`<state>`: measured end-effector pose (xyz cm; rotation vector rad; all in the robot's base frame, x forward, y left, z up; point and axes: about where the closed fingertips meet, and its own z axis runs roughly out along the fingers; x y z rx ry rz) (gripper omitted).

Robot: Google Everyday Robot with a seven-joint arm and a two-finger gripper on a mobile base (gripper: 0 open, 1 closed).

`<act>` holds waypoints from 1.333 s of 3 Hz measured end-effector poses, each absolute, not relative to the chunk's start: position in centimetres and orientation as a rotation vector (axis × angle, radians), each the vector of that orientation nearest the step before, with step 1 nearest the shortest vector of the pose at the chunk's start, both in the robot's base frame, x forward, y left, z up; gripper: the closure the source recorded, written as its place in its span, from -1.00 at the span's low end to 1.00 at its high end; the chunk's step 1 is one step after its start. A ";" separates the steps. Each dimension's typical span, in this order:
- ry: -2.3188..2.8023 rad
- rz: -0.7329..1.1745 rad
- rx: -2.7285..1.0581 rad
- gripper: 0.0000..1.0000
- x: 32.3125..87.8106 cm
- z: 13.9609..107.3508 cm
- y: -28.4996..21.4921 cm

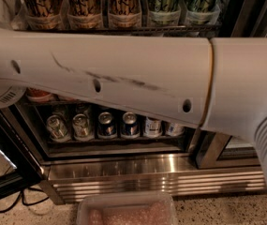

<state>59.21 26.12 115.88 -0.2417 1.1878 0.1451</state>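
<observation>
Camera view hides the claw past the left edge, its grip impossible to tell, so move the white robot arm (123, 76) slowly, clear of the small silver drink cans (107, 124) shelved to the claw's right.

I count six small cans (107, 124) in lower shelf front row. Upper shelf: three gold cans (84, 6), two green cans (163, 3). One clear tub (126, 209) on floor. One arm (123, 78) across view; gripper off past left edge, unseen.
</observation>
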 end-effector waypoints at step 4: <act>1.360 0.327 -0.161 1.00 50.5 107.3 21.3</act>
